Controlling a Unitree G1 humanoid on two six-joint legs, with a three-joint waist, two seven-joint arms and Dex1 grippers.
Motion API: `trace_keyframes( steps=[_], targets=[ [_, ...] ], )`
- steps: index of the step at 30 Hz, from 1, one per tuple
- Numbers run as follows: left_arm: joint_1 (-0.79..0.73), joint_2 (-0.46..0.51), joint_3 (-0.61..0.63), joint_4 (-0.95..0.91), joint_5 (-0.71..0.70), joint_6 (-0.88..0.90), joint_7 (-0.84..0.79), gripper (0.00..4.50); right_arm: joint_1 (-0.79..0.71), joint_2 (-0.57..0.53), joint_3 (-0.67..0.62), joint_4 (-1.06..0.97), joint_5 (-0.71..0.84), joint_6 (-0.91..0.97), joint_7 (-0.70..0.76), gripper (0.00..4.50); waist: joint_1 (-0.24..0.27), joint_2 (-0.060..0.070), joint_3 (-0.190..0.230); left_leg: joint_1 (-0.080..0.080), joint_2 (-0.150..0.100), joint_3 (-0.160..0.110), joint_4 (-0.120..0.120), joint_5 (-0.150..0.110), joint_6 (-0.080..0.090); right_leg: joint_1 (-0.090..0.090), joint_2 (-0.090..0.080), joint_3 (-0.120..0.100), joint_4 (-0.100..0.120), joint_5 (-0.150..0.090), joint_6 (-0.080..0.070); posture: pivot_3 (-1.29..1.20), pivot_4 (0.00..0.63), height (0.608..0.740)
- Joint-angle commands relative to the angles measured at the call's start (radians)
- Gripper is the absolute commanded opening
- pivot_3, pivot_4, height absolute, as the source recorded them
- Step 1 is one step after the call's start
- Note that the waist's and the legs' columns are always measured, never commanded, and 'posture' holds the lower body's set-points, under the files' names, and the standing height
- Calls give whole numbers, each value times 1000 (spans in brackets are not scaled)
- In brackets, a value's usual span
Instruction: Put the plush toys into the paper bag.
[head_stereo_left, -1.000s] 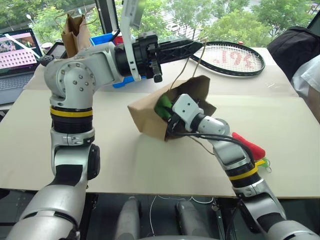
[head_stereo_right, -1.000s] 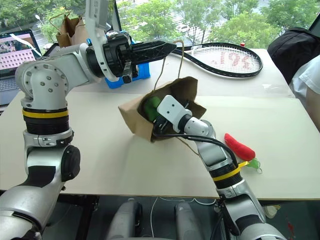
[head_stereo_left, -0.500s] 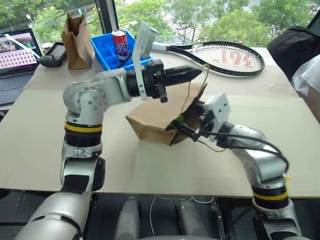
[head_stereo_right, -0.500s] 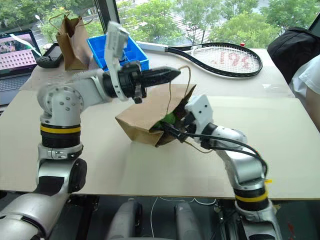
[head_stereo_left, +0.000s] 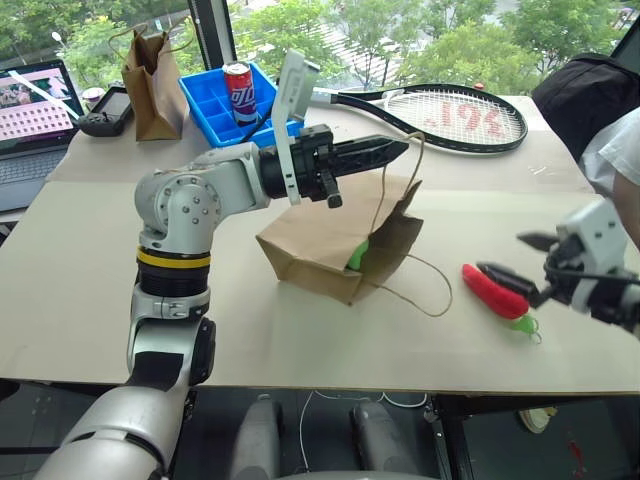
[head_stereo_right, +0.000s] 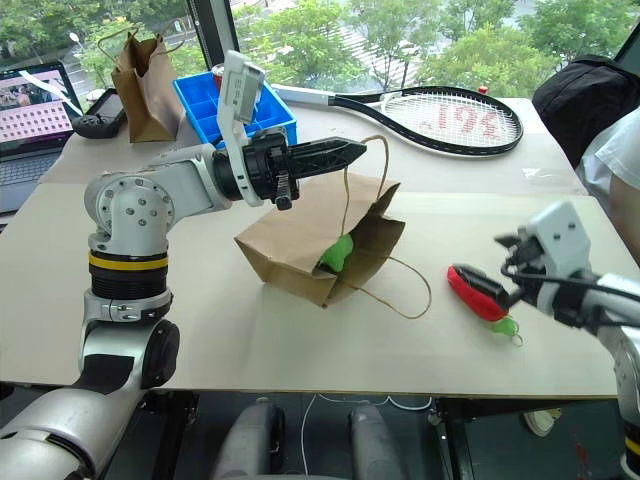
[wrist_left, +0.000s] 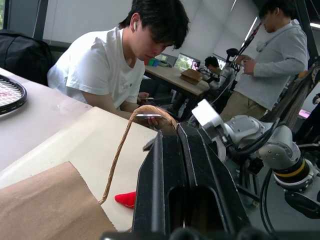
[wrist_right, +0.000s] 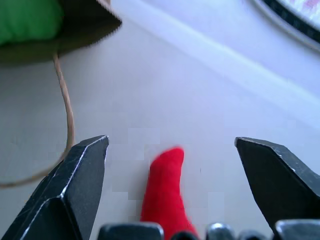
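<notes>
Head views: the paper bag lies tilted on the pale surface, mouth toward the robot's right, one twisted-cord handle lifted by the left gripper, whose fingers are pressed together on that cord. The green plush toy sits just inside the bag's mouth, partly hidden by the paper edge. The other handle trails loose on the surface. The red chili toy lies on the surface well right of the bag, its green end nearest the edge. The right gripper hovers beside it with fingers wide apart, holding nothing. At the back, a blue compartment tray holds a soda can; a narrower brown bag and a racket lie beyond.

Left wrist view: the closed fingers pinch the cord, the bag's paper below; a scrap of the red toy shows, the rest cut off. Seated and standing people are behind.

Right wrist view: spread fingers frame the chili, its lower part hidden.

A second ago the right gripper was inside the bag's mouth, nearly closed; it has since pulled out and swung right to the chili.
</notes>
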Motion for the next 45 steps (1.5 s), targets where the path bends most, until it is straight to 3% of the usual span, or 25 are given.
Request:
trace_keyframes(
  steps=[1,2,5,10,15,17,21,26,38,41,45],
  targets=[
    [-34,2,15,-31,-23,0,-2,0,24,18,-3,-5,-5,-11,-24,4485,-3,0,0,0,0,0,0,0,0,0,0,0,0,0,0,0,150,663],
    [-34,1,13,-31,-22,-1,-3,0,31,22,5,0,-12,-10,-32,4485,-5,0,0,0,0,1,0,0,0,0,0,1,0,0,1,0,150,663],
    [-37,1,11,-27,-18,-4,-5,0,41,29,20,24,-33,-13,-58,3856,-3,0,0,1,0,1,0,0,0,0,0,1,0,-1,3,0,150,663],
    [-42,3,8,-21,-12,-9,-12,0,30,4,2,10,-17,-12,-45,2130,0,0,0,0,0,1,0,0,0,0,0,1,-1,-1,3,0,150,663],
    [-49,2,2,-10,-2,-18,-21,0,13,-95,-39,-19,-2,4,10,429,0,0,0,0,0,1,0,0,0,0,0,1,-1,-1,3,0,150,663],
    [-50,1,1,-8,0,-21,-24,0,-34,-126,-76,-37,45,22,31,5,-2,0,0,0,0,1,0,0,0,0,0,1,-1,-1,3,0,150,663],
    [-58,-3,1,4,6,-30,-24,0,-114,-192,-100,-122,165,62,114,5,-2,0,0,1,0,1,0,0,0,1,0,1,-1,-1,3,0,150,663],
    [-72,-10,-2,12,4,-38,-25,0,-251,-216,50,-209,253,135,85,5,-1,0,0,0,0,0,0,0,0,1,0,0,-3,-1,3,0,150,663],
    [-61,-39,-5,-18,-19,-22,-15,0,-685,20,603,-28,51,110,-10,5,0,0,1,0,0,0,-1,0,0,1,0,1,-5,1,1,0,150,663],
    [-49,-46,0,-34,-27,-14,-3,0,-731,94,658,76,-21,88,-51,5,3,0,1,-1,0,0,-1,0,0,1,0,1,-5,1,1,0,150,663],
    [-39,-54,4,-51,-35,-7,12,0,-762,246,616,182,-51,96,-165,5,3,0,1,-1,0,0,-1,0,0,0,0,1,-4,1,1,0,150,663]
  ],
)
